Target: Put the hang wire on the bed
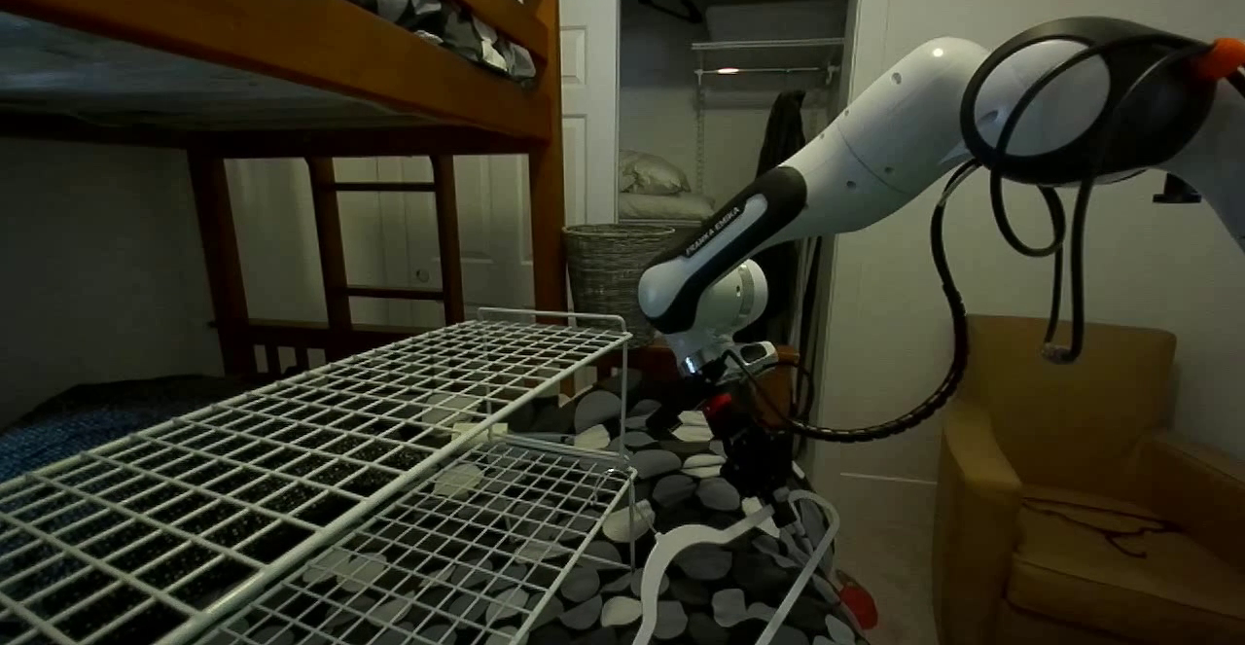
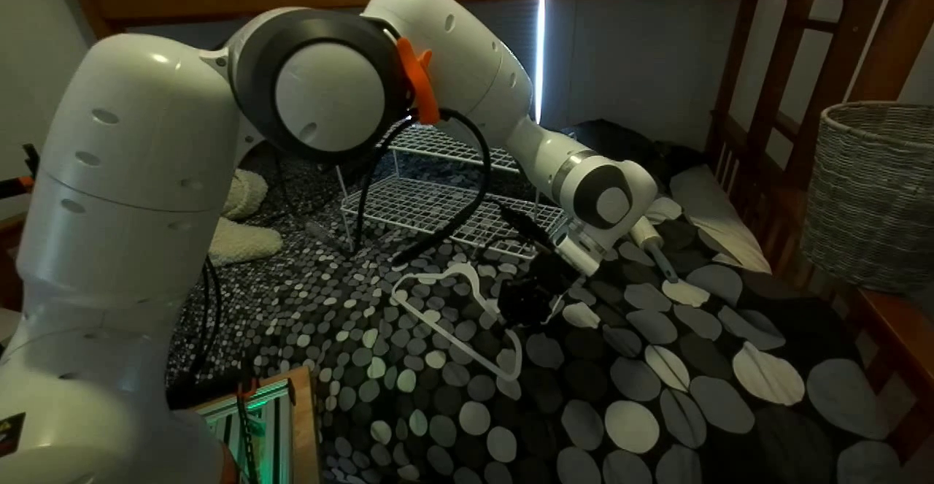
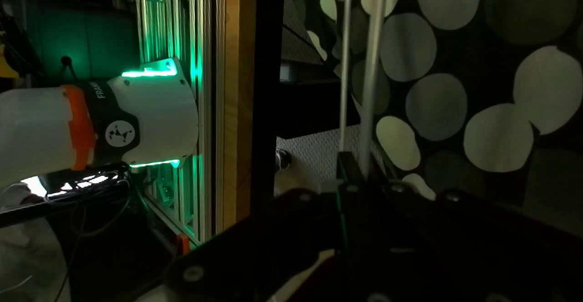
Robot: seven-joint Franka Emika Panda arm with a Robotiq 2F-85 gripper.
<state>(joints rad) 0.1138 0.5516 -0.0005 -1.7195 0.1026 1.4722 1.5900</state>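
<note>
My gripper [image 3: 360, 171] is pinched on the white hang wire [image 2: 452, 339], over the spotted bed [image 2: 686, 374]. In an exterior view the wire's long bar slants from upper left to lower right.

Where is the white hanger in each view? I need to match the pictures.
In an exterior view: white hanger low, right of centre, cut off at bottom.
In an exterior view: white hanger just below centre.
In the wrist view: white hanger right of centre, two pale bars running up from the jaws.
Shared landmark: the bed's spotted cover, in all three.
</note>
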